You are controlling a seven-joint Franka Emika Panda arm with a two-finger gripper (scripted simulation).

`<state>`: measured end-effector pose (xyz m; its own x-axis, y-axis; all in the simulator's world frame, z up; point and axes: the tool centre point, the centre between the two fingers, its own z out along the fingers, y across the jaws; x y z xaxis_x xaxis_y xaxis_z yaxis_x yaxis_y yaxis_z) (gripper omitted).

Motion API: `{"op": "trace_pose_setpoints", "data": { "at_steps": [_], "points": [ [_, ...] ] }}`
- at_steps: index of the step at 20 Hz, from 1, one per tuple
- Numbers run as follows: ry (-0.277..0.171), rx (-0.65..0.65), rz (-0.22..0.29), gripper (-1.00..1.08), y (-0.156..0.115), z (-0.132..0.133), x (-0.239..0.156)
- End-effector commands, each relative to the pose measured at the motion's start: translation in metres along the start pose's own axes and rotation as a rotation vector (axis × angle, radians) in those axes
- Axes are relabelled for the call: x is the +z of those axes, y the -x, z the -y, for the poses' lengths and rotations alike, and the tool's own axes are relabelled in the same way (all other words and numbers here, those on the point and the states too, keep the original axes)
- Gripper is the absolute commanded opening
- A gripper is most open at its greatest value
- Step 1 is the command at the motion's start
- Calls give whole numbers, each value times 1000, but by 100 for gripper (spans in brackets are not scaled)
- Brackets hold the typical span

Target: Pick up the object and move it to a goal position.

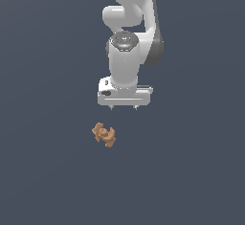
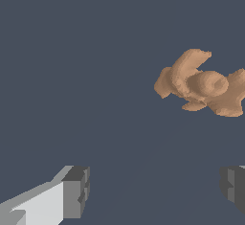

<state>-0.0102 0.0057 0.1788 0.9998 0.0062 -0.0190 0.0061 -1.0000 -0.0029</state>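
The object point(image 1: 104, 134) is a small orange-brown knobbly piece with stubby lobes, lying on the flat dark grey surface. In the exterior view my white gripper point(image 1: 123, 107) hangs above it and a little toward the exterior view's right, clear of it. In the wrist view the object point(image 2: 201, 84) shows ahead of the gripper point(image 2: 155, 188), off to the side of the gap between the fingers point(image 2: 76, 190). The fingers stand wide apart with nothing between them.
A plain dark grey surface point(image 1: 48, 171) fills both views. The white arm point(image 1: 131, 23) rises from the gripper toward the top of the exterior view. No other objects or markers show.
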Motion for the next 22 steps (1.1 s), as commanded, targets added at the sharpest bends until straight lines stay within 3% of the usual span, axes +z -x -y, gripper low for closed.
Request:
{"op": "trace_pose_setpoints", "data": {
  "at_steps": [1,22],
  "points": [
    [0,0,0,100,0,0,0],
    [4,-63,2,100,1,-6,-3]
  ]
}}
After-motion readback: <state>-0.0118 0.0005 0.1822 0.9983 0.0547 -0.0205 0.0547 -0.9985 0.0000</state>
